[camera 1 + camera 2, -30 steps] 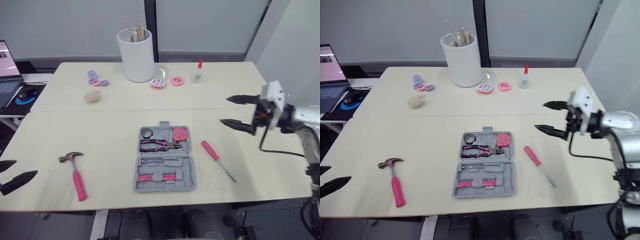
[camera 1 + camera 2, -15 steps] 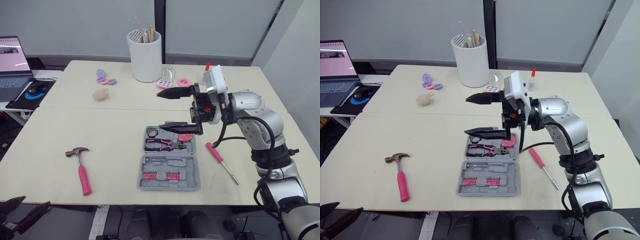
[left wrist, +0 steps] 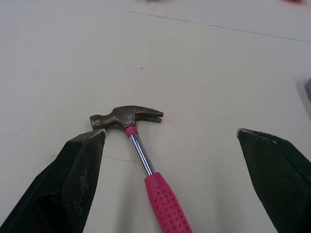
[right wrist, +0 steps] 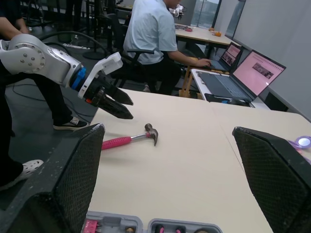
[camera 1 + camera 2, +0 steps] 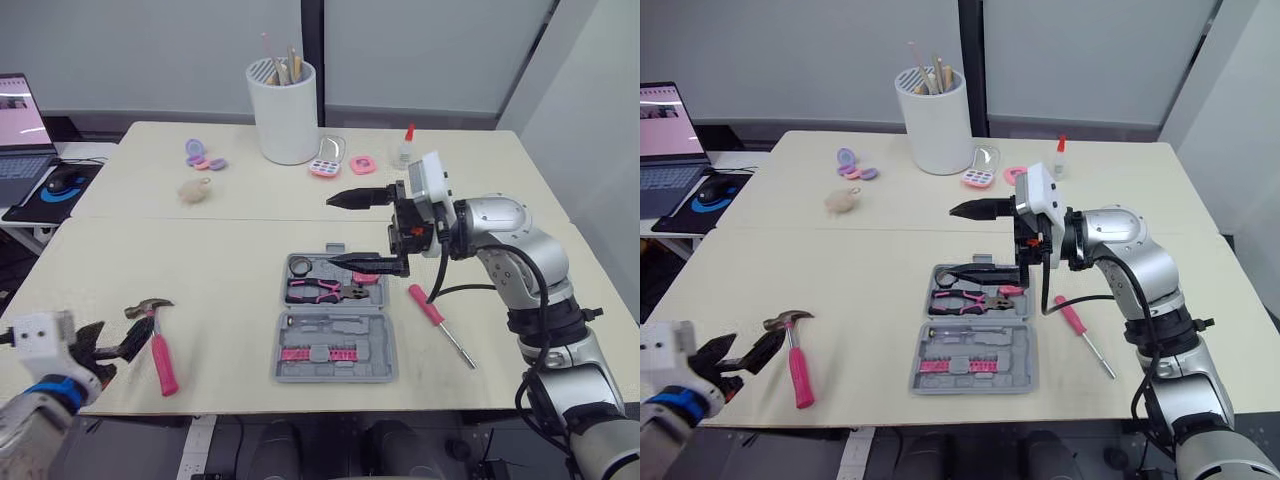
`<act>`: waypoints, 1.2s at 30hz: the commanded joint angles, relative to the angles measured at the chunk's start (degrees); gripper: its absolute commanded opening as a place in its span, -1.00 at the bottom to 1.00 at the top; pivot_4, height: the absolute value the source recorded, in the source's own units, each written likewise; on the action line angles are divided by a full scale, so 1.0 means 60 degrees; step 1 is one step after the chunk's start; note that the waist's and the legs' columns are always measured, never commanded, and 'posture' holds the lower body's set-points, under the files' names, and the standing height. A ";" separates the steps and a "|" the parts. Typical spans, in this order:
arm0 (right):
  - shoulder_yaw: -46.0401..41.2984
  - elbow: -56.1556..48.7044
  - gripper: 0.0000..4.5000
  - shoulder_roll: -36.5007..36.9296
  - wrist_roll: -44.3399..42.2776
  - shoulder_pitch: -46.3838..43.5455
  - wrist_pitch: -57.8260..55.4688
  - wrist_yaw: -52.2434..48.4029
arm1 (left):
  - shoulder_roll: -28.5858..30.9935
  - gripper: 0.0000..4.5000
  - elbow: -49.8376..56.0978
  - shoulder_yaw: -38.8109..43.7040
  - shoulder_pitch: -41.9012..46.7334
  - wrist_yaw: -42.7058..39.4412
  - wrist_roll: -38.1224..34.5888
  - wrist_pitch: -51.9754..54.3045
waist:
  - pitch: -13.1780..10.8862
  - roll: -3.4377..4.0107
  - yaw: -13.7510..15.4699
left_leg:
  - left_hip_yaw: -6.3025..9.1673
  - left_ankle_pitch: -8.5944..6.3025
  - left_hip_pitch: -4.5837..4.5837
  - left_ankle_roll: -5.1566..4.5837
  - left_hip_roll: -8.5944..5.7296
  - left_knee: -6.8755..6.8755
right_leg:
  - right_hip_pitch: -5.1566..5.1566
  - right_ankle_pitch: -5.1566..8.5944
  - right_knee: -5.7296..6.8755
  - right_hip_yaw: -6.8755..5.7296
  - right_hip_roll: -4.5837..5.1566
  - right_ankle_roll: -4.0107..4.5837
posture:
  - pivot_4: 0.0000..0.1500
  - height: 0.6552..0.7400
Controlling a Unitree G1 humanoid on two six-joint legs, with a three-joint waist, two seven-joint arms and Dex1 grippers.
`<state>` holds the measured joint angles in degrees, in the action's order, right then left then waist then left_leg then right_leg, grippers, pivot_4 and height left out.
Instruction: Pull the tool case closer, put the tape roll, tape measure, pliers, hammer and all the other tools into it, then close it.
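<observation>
Left gripper (image 5: 115, 340) has come down toward the hammer. It is now wide open, fingers still short of the hammer (image 3: 141, 160), no grip yet. The hammer lies flat, well left of the open tool case (image 5: 336, 375), which holds the pliers (image 5: 320, 291). The screwdriver (image 5: 435, 310) lies just right of the case. Right gripper (image 5: 330, 232) hovers open over the case's far half. Hammer pickup looks next.
</observation>
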<state>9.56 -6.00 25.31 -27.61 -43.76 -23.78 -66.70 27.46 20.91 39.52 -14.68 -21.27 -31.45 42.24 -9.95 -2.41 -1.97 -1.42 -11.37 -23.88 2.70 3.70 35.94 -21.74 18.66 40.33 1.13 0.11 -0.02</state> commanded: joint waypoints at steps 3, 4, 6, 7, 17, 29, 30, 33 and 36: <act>-0.0320 -0.0384 0.99 0.0245 -0.0038 0.0002 0.0004 0.0286 | -0.0256 1.00 -0.1366 -0.0792 0.0826 0.1105 0.0988 -0.0363 | -0.0002 0.0003 0.0025 | 0.0002 0.0000 0.0000 0.0000 -0.0003 -0.0001 | 0.0001 0.0000 0.0000 -0.0002 -0.0001 0.0000 | 1.00 1.00; -0.0337 -0.0407 0.99 0.0282 -0.0054 0.0017 -0.0022 0.0321 | -0.0300 1.00 -0.1507 -0.0924 0.1008 0.1230 0.1092 -0.0399 | 0.0000 -0.0001 0.0037 | 0.0002 0.0000 -0.0001 0.0000 -0.0005 0.0001 | 0.0002 0.0000 0.0000 -0.0001 0.0000 0.0000 | 1.00 1.00; -0.0378 -0.0471 0.99 0.0335 -0.0098 0.0040 -0.0086 0.0399 | -0.0363 1.00 -0.1743 -0.1097 0.1306 0.1438 0.1248 -0.0454 | 0.0000 -0.0002 0.0046 | 0.0002 0.0000 -0.0005 0.0000 -0.0007 0.0003 | 0.0002 0.0000 0.0000 -0.0001 0.0002 0.0000 | 1.00 1.00; -0.0403 -0.0506 0.99 0.0353 -0.0122 0.0047 -0.0126 0.0458 | -0.0382 1.00 -0.1908 -0.1162 0.1444 0.1513 0.1330 -0.0530 | 0.0000 -0.0002 0.0048 | 0.0003 0.0000 -0.0006 0.0001 -0.0008 0.0004 | 0.0002 0.0000 0.0000 -0.0001 0.0003 -0.0001 | 1.00 1.00; -0.0426 -0.1047 0.99 0.0614 -0.0151 0.0247 -0.0366 0.0806 | -0.0550 1.00 -0.3071 -0.1670 0.2332 0.1967 0.1812 -0.0999 | 0.0000 -0.0002 0.0042 | 0.0003 0.0000 -0.0005 0.0001 -0.0007 0.0001 | 0.0003 -0.0001 -0.0001 -0.0002 0.0004 -0.0001 | 1.00 1.00; -0.0377 -0.1379 1.00 0.0663 -0.0178 0.0343 -0.0589 0.1043 | -0.0654 0.46 -0.3644 -0.1856 0.2643 0.2335 0.2012 -0.0973 | 0.0000 -0.0002 0.0045 | 0.0003 0.0000 -0.0005 0.0001 -0.0009 0.0000 | 0.0004 -0.0001 -0.0001 -0.0003 0.0004 -0.0002 | 1.00 1.00; -0.0383 -0.1388 1.00 0.0667 -0.0181 0.0346 -0.0600 0.1042 | -0.0648 0.33 -0.3669 -0.1855 0.2639 0.2349 0.2023 -0.1018 | 0.0000 -0.0002 0.0048 | 0.0002 0.0000 -0.0005 0.0001 -0.0010 0.0000 | 0.0004 -0.0001 -0.0001 -0.0002 0.0005 -0.0002 | 1.00 1.00; -0.0380 -0.1399 1.00 0.0674 -0.0176 0.0366 -0.0625 0.1030 | -0.0606 -0.10 -0.3785 -0.1856 0.2688 0.2373 0.2029 -0.1101 | 0.0000 -0.0002 0.0051 | 0.0003 0.0000 -0.0005 0.0001 -0.0011 0.0000 | 0.0004 -0.0001 -0.0001 -0.0002 0.0006 -0.0002 | 1.00 1.00; -0.0372 -0.1507 1.00 0.0676 -0.0222 0.0434 -0.0708 0.1032 | -0.0541 -0.53 -0.3906 -0.1870 0.2726 0.2342 0.2044 -0.1187 | 0.0000 -0.0002 0.0051 | 0.0003 0.0000 -0.0004 0.0001 -0.0011 0.0000 | 0.0005 -0.0001 -0.0001 -0.0003 0.0006 -0.0002 | 1.00 1.00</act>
<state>8.50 -12.60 28.81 -27.95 -41.09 -28.04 -60.85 23.62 -2.20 27.50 1.61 -7.03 -19.29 35.55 -9.95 -2.42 -1.67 -1.41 -11.37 -23.90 2.71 3.63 35.95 -21.71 18.65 40.32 1.11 0.15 -0.03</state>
